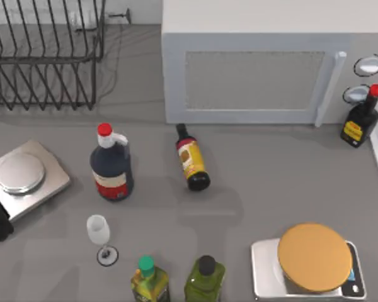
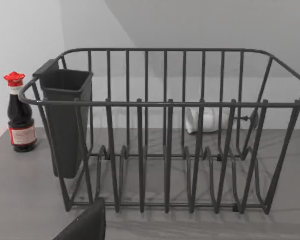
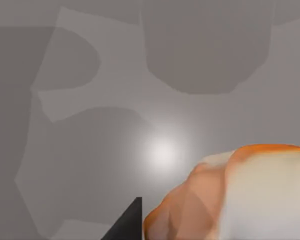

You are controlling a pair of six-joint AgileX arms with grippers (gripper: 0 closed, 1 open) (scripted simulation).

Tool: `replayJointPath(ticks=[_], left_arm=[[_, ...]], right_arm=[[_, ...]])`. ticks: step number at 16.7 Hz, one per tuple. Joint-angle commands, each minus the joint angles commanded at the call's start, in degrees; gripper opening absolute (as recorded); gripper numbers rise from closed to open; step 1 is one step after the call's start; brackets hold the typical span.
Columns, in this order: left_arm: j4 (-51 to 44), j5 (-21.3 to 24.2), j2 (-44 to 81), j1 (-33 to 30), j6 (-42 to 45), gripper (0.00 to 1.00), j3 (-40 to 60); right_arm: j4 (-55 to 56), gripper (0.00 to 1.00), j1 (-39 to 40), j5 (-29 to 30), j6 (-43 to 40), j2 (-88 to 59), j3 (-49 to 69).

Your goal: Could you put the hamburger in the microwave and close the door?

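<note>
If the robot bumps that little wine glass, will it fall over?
Probably yes. The wine glass stands upright on a thin stem with a small foot, so a sideways nudge could likely tip it. Once down, its round bowl might roll toward the green-capped bottle close by. It looks thin, so possibly breakable.

Open tabletop (image 1: pixel 271 189) before microwave (image 1: pixel 252 82), lying bottle (image 1: pixel 192 165) at left

Dish rack (image 1: pixel 44 56), bottles, wine glass (image 1: pixel 99 234)
</note>
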State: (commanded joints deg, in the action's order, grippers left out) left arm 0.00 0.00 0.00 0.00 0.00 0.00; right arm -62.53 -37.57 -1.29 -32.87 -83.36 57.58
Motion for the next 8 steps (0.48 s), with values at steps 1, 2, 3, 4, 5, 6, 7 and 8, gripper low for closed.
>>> replayJointPath(ticks=[1,2,3,4,5,6,7,8], left_arm=[[0.0,0.0,0.0,0.0,0.0,1.0,0.0],[0.0,0.0,0.0,0.0,0.0,1.0,0.0],[0.0,0.0,0.0,0.0,0.0,1.0,0.0],[0.0,0.0,0.0,0.0,0.0,1.0,0.0],[0.0,0.0,0.0,0.0,0.0,1.0,0.0],[0.0,0.0,0.0,0.0,0.0,1.0,0.0],[0.0,0.0,0.0,0.0,0.0,1.0,0.0],[0.0,0.0,0.0,0.0,0.0,1.0,0.0]], right_arm=[[-0.59,0.0,0.03,0.0,0.02,0.41,0.45],[-0.67,0.0,0.04,0.0,0.03,0.48,0.51],[-0.67,0.0,0.04,0.0,0.03,0.48,0.51],[-0.67,0.0,0.04,0.0,0.03,0.48,0.51],[-0.53,0.0,0.07,-0.02,0.13,0.23,0.34],[-0.53,0.0,0.07,-0.02,0.13,0.23,0.34],[0.04,0.0,0.54,0.37,0.22,0.09,0.52],[1.21,0.0,1.5,1.14,0.42,-0.15,0.93]])
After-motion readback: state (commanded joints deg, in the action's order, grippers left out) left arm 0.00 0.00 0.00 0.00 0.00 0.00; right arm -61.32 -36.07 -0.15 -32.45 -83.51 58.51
